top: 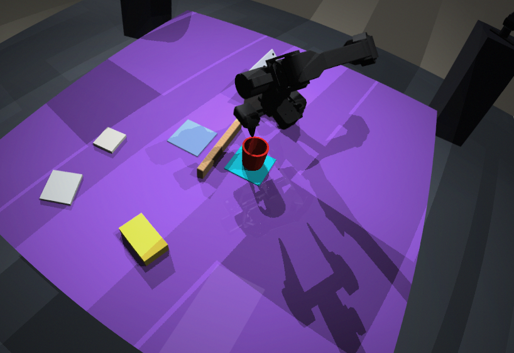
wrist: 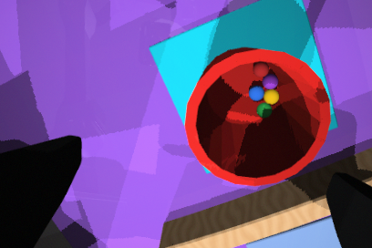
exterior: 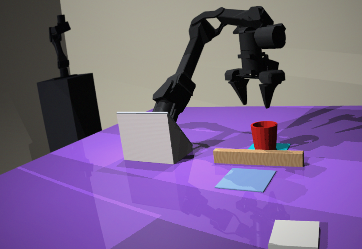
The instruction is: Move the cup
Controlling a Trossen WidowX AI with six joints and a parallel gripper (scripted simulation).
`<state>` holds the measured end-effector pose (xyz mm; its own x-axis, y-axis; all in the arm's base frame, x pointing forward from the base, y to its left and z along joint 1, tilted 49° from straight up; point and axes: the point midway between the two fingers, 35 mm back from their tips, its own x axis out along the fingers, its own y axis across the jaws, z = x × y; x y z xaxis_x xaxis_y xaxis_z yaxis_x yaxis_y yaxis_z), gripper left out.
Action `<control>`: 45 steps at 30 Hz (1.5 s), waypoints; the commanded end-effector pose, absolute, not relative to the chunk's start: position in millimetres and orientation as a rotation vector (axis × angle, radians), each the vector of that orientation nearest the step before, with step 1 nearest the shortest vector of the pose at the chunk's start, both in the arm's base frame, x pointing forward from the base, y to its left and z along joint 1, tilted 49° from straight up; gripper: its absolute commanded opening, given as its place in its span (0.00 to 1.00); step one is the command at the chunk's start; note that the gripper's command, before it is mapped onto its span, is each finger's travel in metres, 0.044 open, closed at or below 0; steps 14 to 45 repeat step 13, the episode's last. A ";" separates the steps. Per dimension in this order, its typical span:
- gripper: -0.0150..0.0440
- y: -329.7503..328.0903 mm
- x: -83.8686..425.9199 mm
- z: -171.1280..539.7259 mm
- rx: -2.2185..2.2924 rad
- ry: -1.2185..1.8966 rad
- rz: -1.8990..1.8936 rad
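You see the red cup (exterior: 263, 134) upright on the cyan pad (top: 237, 166), 5 marbles (wrist: 265, 90) inside. The gripper (exterior: 255, 101) hangs above it, jaws wide, holding nothing. A wooden bar (exterior: 258, 157) lies between the cyan pad and the light-blue pad (exterior: 246, 179). The glossy purple tabletop (top: 332, 183) carries arm shadows; beige walls and dark pedestals (exterior: 67, 108) surround it.

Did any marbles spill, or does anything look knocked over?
Nothing stands out. The red cup stands upright on the cyan pad, marbles inside, and the open gripper hangs above it.
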<state>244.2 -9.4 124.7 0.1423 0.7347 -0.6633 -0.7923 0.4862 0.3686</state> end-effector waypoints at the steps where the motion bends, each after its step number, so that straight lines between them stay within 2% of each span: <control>1: 1.00 -20.3 243.3 133.0 -0.082 0.908 1.105; 45: 1.00 -29.8 240.0 144.1 -0.078 0.904 1.102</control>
